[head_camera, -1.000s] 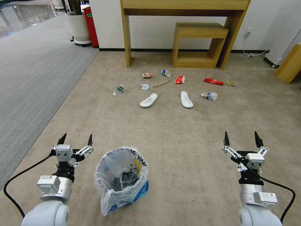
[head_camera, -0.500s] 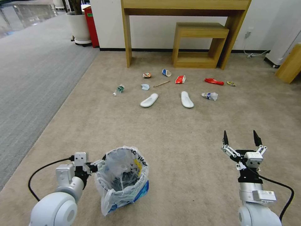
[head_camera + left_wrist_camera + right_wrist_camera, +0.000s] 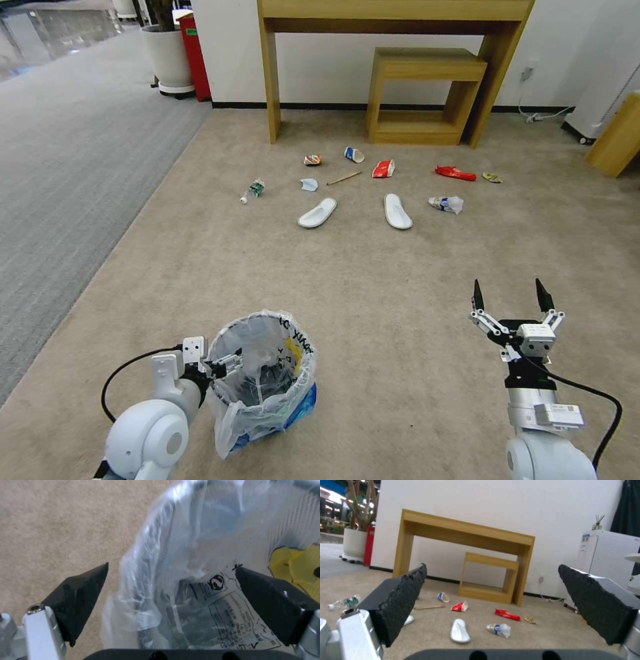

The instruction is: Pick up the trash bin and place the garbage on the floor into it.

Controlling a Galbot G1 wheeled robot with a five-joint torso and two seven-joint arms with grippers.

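I see the small round dark trash bin point(image 3: 261, 380) with its clear crinkled bag on the carpet, my left end effector point(image 3: 170, 590) spread astride its rim (not pinching). My right end effector point(image 3: 508, 300) hovers, spread wide.

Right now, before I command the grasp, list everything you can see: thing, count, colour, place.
trash bin: 1, dark, clear lettered liner, near floor at left
slippers: 2, white, mid-carpet, side by side but apart
crushed bottle: 1, clear with green label, leftmost litter
crushed can: 1, red and white, back row
paper cup: 1, blue and white, on its side
blue mask: 1, pale blue
wooden stick: 1, tan
red wrappers: 2
yellow wrapper: 1, far right
white wrapper: 1, beside right slipper
wooden tables: 2, against wall
left gripper: open, straddling bin rim
right gripper: open, raised over bare carpet
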